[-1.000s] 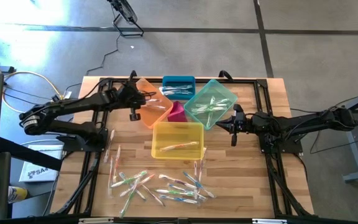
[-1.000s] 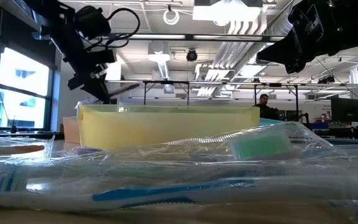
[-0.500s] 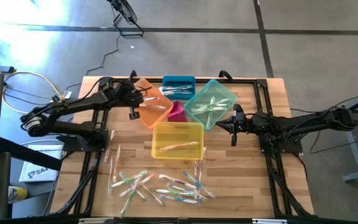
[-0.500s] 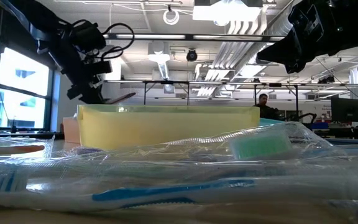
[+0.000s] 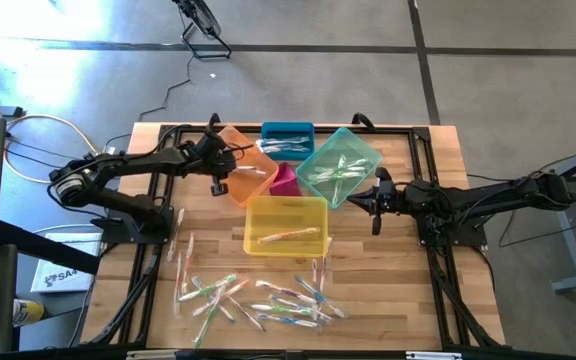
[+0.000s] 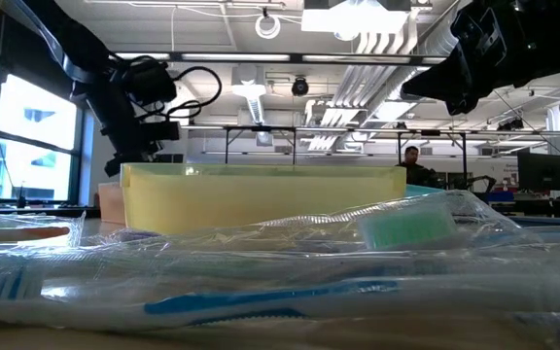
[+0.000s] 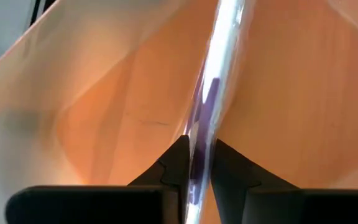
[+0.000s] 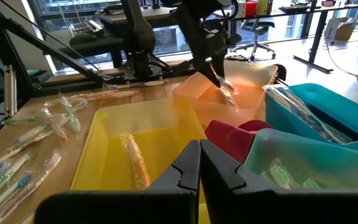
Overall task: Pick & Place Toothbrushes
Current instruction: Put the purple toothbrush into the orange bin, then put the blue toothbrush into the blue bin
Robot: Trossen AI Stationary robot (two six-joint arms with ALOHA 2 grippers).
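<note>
- My left gripper hangs over the orange bin, fingers pinching a wrapped toothbrush whose long axis points straight ahead into the bin.
- My right gripper, fingers shut and empty, waits beside the green bin.

A wrapped toothbrush lies in the yellow bin; the left gripper holds another wrapped toothbrush over the orange bin.

The counter is pale wood in glued strips, matt, with visible grain. The bins look like smooth translucent plastic: the orange bin around the left hand is glossy. The toothbrushes lie in clear, crinkled, shiny wrappers. Both hands are matt black.
</note>
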